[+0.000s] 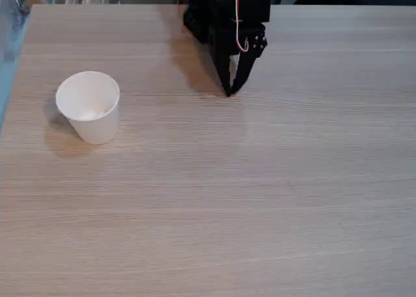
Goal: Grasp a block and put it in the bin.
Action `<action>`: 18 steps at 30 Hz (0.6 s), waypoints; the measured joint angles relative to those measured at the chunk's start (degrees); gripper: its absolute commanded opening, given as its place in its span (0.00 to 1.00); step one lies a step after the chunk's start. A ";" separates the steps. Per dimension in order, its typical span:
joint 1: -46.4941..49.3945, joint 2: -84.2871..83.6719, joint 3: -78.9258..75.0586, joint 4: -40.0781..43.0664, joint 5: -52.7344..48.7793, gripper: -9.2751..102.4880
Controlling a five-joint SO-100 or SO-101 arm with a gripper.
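Fixed view: camera looks down at an angle over a pale wood-grain laminate table [260,199], with the arm at the far edge.
Arm: one black SO-100-type arm [224,14], reaching down from the top centre; a white and a red wire loop along its side.
Gripper: one black two-finger gripper [228,92], pointing down, tips at or just above the table surface.
Jaw condition: the two fingers converge to a single point at the tips, with a narrow pale sliver between them higher up; they are closed on nothing.
Bin: one white paper cup with a round rim, tapering to its base [91,108], upright on the left part of the table, well apart from the gripper.
Bin contents: the interior looks white throughout; no separate item can be made out inside.
Block: the pale sliver between the fingers is the table showing through, not a cube.
Path between gripper and cup: bare table surface only.
Surroundings: a blue strip [8,43] along the left edge and blurred dark shapes beyond the far edge.
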 measured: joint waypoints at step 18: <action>10.46 15.73 0.26 15.56 0.09 0.24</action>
